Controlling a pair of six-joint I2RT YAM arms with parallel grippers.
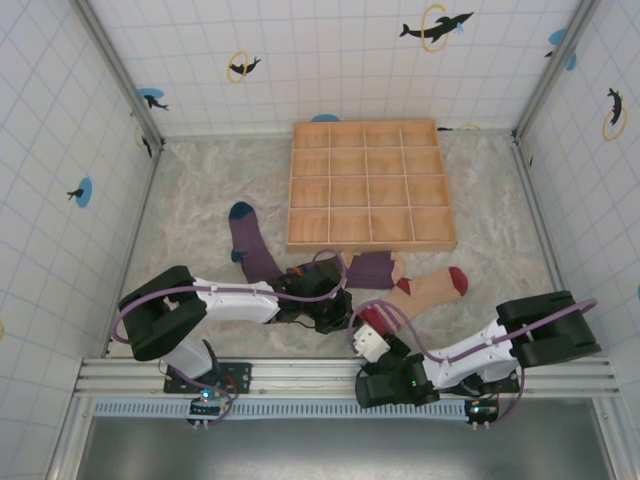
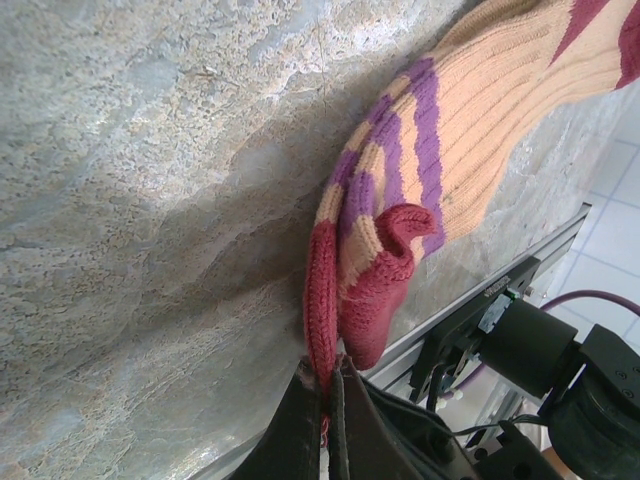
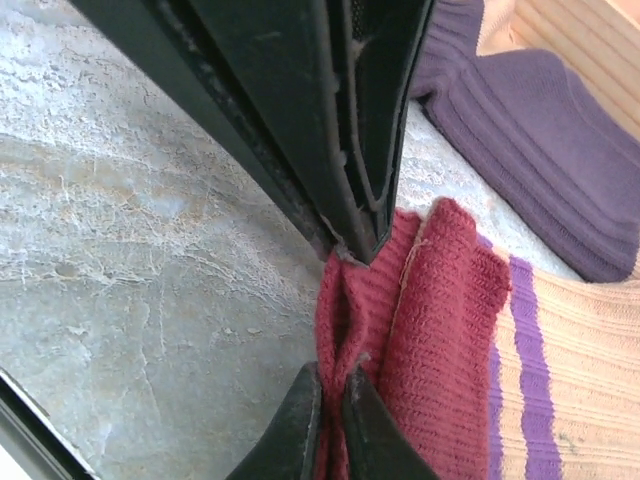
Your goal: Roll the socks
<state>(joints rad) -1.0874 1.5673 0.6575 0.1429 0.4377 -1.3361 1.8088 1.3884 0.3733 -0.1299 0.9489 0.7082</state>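
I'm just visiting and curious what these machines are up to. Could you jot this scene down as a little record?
Left gripper: shut on dark-red cuff of tan sock
Right gripper: shut on same cuff, beside the left
Wooden tray: gridded, far side of table
Teal-toed purple sock: flat, left of tray
Second purple sock: at tray's near edge

White-and-black left arm (image 1: 235, 300) and right arm (image 1: 480, 350), looping purple cables (image 1: 150, 296), 2 tapered black claw fingers (image 2: 293, 440) each
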